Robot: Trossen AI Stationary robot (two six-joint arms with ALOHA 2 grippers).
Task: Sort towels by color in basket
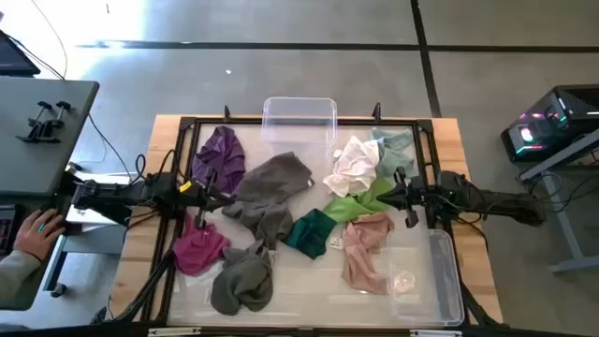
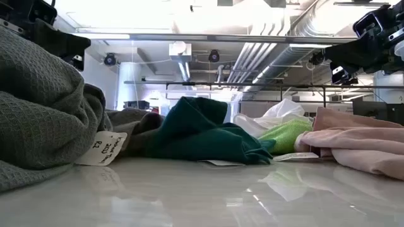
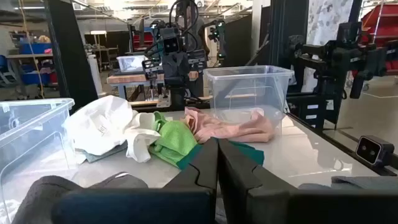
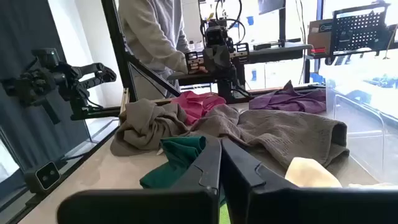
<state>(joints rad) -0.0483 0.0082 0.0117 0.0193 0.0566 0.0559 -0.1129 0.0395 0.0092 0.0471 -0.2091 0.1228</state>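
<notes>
Towels lie loose on the table: purple (image 1: pixel 220 154), a large grey one (image 1: pixel 271 187), a second grey one (image 1: pixel 243 281), magenta (image 1: pixel 198 245), dark teal (image 1: pixel 311 232), pink (image 1: pixel 365 248), lime green (image 1: pixel 360 199), white (image 1: pixel 354 161) and pale teal (image 1: pixel 398 150). My left gripper (image 1: pixel 223 197) hovers shut over the left side between the purple and large grey towels, fingers (image 3: pixel 208 165) together and pointing level toward the table's right. My right gripper (image 1: pixel 386 197) hovers shut by the lime green towel, fingers (image 4: pixel 233 165) pointing toward the table's left. Neither holds anything.
A clear bin (image 1: pixel 299 117) stands at the table's far edge, and a second clear bin (image 1: pixel 440 271) sits at the near right. A black frame (image 1: pixel 187 126) runs around the table. A person's hand (image 1: pixel 33 229) rests on a desk left of the table.
</notes>
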